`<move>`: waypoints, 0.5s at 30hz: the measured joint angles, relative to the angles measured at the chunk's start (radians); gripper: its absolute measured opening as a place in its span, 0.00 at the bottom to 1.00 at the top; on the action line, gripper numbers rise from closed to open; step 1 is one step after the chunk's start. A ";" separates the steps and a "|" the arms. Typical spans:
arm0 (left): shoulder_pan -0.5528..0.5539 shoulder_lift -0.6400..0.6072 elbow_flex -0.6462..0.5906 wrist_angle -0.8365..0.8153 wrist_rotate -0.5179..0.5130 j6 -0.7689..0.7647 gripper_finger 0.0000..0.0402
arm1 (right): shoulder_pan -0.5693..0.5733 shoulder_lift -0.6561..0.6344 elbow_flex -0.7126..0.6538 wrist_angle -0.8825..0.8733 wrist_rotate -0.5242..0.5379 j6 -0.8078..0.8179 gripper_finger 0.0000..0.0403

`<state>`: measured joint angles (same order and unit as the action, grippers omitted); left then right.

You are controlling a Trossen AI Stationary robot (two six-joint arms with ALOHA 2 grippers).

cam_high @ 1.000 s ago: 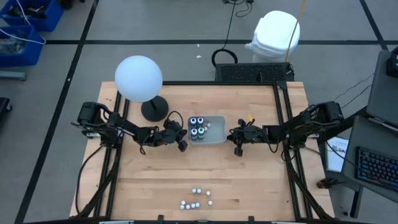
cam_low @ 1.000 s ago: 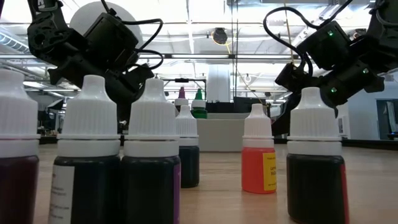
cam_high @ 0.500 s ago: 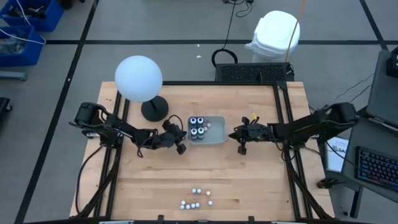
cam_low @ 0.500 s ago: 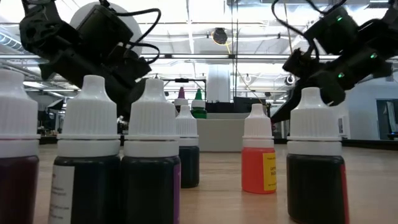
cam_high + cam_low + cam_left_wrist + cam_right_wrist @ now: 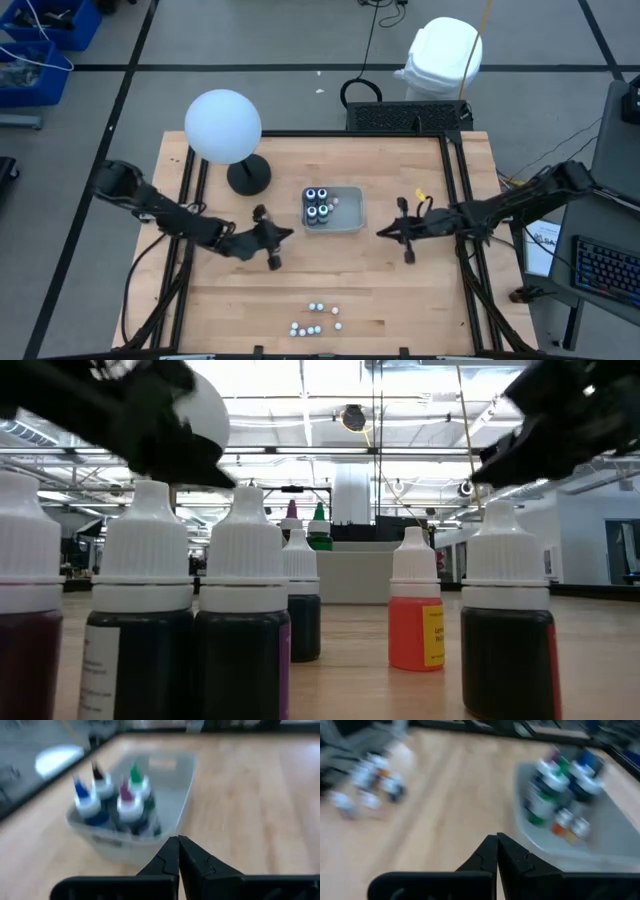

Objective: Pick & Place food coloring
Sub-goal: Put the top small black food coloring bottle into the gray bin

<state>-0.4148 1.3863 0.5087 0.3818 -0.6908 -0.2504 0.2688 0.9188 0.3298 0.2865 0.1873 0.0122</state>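
Note:
Several small white-capped food coloring bottles stand upright on the table near its front edge; the low view shows them close up. More bottles stand in the left half of a clear tray at mid table, also seen in the left wrist view and the right wrist view. My left gripper hovers shut to the tray's near left, holding nothing. My right gripper hovers shut to the tray's right, also holding nothing.
A lamp with a white globe and a black round base stands at the far left of the table. Bare wood lies between the tray and the bottles at the front edge. A black frame runs along the table's sides.
Both grippers have drawn away from the tray and risen, staying shut. The left one has gone toward the table's left and near edges, the right one toward the right and near edges. The tray and bottles have kept their places.

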 joint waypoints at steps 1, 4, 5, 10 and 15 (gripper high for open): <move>-0.021 -0.015 0.000 0.017 -0.030 0.022 0.02 | 0.012 -0.008 0.000 0.014 -0.026 -0.009 0.00; -0.077 -0.045 0.000 0.050 -0.078 0.083 0.01 | 0.046 -0.018 0.000 0.038 -0.060 -0.040 0.00; -0.089 -0.046 0.001 0.068 -0.078 0.103 0.01 | 0.056 -0.021 0.000 0.040 -0.061 -0.047 0.00; -0.133 -0.045 0.001 0.105 -0.048 0.242 0.02 | 0.089 -0.016 -0.002 0.100 -0.059 -0.054 0.00; -0.129 -0.044 0.001 0.116 -0.043 0.245 0.02 | 0.147 0.038 -0.002 0.326 -0.059 -0.054 0.00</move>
<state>-0.5434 1.3422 0.5095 0.4974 -0.7339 -0.0051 0.4153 0.9572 0.3279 0.6125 0.1280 -0.0422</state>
